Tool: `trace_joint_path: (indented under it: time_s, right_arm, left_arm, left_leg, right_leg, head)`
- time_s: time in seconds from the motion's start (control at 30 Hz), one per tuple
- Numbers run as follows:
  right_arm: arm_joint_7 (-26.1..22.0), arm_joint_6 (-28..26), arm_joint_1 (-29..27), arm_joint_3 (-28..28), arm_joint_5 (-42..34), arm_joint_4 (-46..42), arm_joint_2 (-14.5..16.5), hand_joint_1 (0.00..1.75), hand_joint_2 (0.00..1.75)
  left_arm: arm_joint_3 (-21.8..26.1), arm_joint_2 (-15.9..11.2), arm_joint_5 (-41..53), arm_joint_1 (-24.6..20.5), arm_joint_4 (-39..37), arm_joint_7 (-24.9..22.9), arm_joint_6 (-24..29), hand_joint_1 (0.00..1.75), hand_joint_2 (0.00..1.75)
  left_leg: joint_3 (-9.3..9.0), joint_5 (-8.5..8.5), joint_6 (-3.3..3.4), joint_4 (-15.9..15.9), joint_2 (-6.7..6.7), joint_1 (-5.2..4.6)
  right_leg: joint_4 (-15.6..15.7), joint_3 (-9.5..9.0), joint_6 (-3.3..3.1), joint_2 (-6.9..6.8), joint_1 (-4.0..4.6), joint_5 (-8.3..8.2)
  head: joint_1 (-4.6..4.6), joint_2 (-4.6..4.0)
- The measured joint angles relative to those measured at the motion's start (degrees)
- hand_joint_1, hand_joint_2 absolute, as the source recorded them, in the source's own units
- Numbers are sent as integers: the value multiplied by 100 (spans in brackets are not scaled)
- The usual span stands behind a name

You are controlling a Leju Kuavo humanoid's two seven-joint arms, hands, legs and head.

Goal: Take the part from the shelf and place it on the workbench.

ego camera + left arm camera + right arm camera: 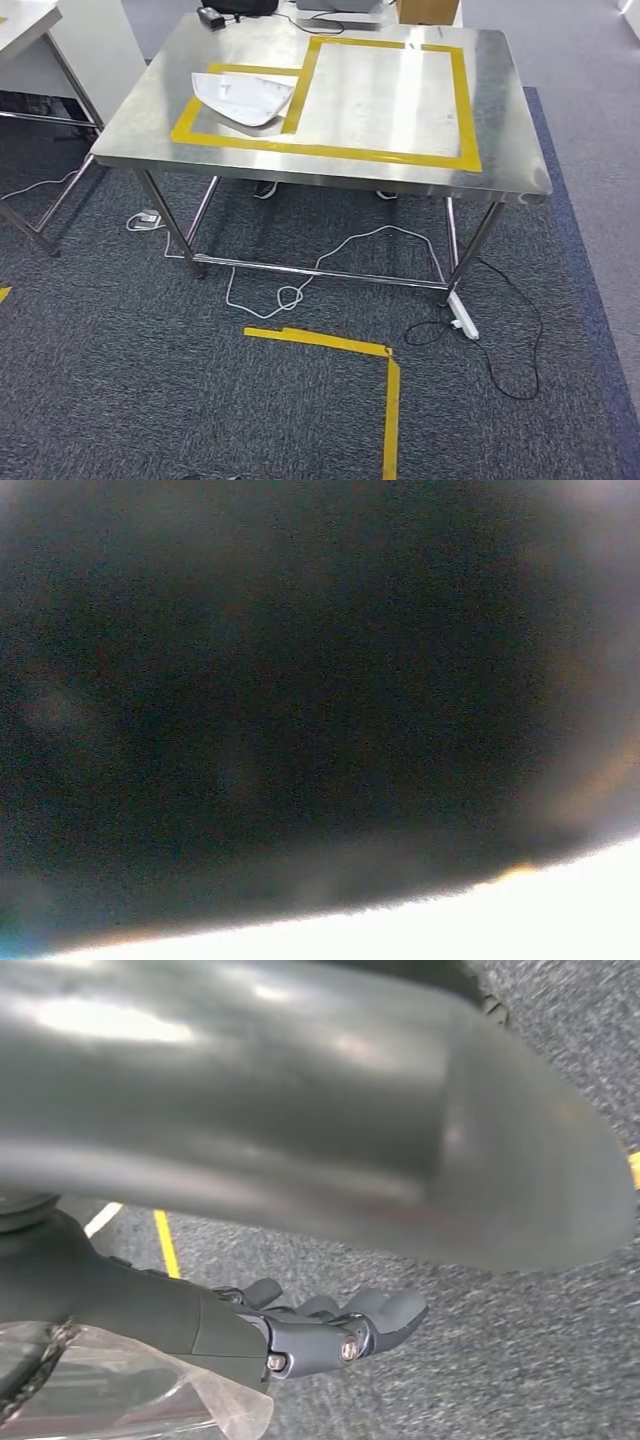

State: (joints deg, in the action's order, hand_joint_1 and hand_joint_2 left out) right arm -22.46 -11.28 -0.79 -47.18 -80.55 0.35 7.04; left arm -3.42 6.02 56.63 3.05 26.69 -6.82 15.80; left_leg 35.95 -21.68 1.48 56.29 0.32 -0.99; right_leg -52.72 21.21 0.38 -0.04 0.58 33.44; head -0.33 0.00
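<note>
1. The dark grey carpet floor (113, 380) takes up most of the head view, crossed by white and black cables and marked with a yellow tape corner (377, 365) in front of the bench.
2. The stainless-steel workbench with tubular legs (498, 130) stands ahead, its top outlined with yellow tape rectangles (468, 120), a small one on the left joined to a larger one on the right.
3. The white, flat, curved-edged plastic part (241, 97) lies on the bench top inside the smaller taped rectangle, one edge reaching toward the tape that divides the two zones. Nothing touches it.
4. The right hand (332, 1330) shows in the right wrist view, hanging over the carpet with its dark fingers stretched out fairly straight and lying together; it holds nothing and looks open.
5. The left wrist view is dark and blurred, so I cannot tell how the left hand stands.
6. Judged from this, the task looks essentially finished: the part is off the shelf and resting on the workbench, and the robot stands back from the bench. At most, what remains is confirming the placement.
</note>
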Motion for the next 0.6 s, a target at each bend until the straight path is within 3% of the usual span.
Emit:
trace_joint_path:
  time_s: [0.07,0.1,0.17,0.2,0.23,0.27,0.3,0.33,0.37,0.43,0.47,0.5,0.57,0.6]
  right_arm:
    - [2,28,-10,2,-5,0,3,0,0]
    - [5,38,-17,3,-8,0,4,0,0]
    - [11,60,-20,5,-14,0,8,0,0]
    - [14,70,-23,5,-15,0,8,0,0]
    - [15,81,-23,5,-16,0,8,0,0]
    - [16,91,-22,5,-17,0,7,0,0]
    - [16,100,-22,5,-18,0,7,0,0]
    - [15,107,-22,5,-19,0,7,0,0]
    - [15,113,-21,5,-20,0,7,0,0]
    - [15,118,-21,5,-21,0,7,0,0]
    - [14,119,-20,5,-21,0,7,0,0]
    - [13,119,-21,5,-21,0,7,0,0]
    - [10,121,-31,4,-21,5,4,0,0]
    - [9,123,-38,4,-22,9,2,0,0]
  left_arm:
    - [10,10,-19,3,-18,32,-10,0,0]
    - [13,13,-27,12,-26,43,-22,0,0]
    - [16,14,-43,29,-37,66,-46,0,0]
    - [16,14,-53,33,-38,74,-54,0,0]
    - [16,14,-63,34,-38,79,-56,0,0]
    - [16,14,-73,33,-38,82,-60,0,0]
    - [16,14,-81,32,-38,84,-65,0,0]
    - [16,14,-85,33,-38,84,-71,0,0]
    - [16,14,-88,33,-38,84,-75,0,0]
    - [16,17,-90,27,-38,84,-80,0,0]
    - [16,19,-90,24,-38,85,-81,0,0]
    - [16,20,-91,23,-38,85,-83,0,0]
    - [17,23,-92,30,-38,86,-91,0,0]
    - [18,24,-92,29,-39,86,-96,0,0]
  left_leg:
    - [37,36,-65,-5,-9,17]
    - [69,-96,-107,69,-17,27]
    - [169,-668,-193,525,-30,62]
    - [229,-974,-227,903,-29,81]
    - [273,-1172,-256,1284,-29,100]
    - [272,-1219,-277,1569,-29,116]
    - [202,-1133,-292,1693,-29,132]
    - [42,-972,-300,1603,-29,145]
    - [-211,-828,-304,1320,-30,156]
    - [-766,-828,-274,521,-39,152]
    - [-936,-892,-240,225,-43,142]
    - [-1001,-946,-193,66,-47,124]
    - [-920,-868,-85,9,-29,112]
    - [-849,-798,-28,-3,-14,113]
  right_leg:
    - [49,67,-45,-15,-7,-72]
    - [47,129,-87,-29,-18,-138]
    - [18,289,-150,-59,-35,-269]
    - [-18,388,-164,-70,-34,-328]
    - [-68,490,-160,-83,-34,-383]
    - [-132,605,-153,-95,-35,-437]
    - [-203,724,-143,-105,-37,-485]
    - [-274,841,-130,-111,-42,-527]
    - [-345,955,-109,-111,-47,-565]
    - [-463,1133,-53,-106,-43,-635]
    - [-496,1186,-20,-105,-40,-678]
    - [-506,1221,14,-106,-41,-728]
    - [-501,1269,87,-101,-55,-806]
    - [-547,1310,121,-89,-64,-718]
  head:
    - [6,0]
    - [2,-1]
    - [-19,-1]
    - [-33,-1]
    - [-37,-1]
    - [-36,0]
    - [-38,0]
    - [-36,0]
    - [-38,0]
    - [-38,-1]
    - [-36,-1]
    - [-35,-1]
    - [-37,-1]
    - [-32,-1]
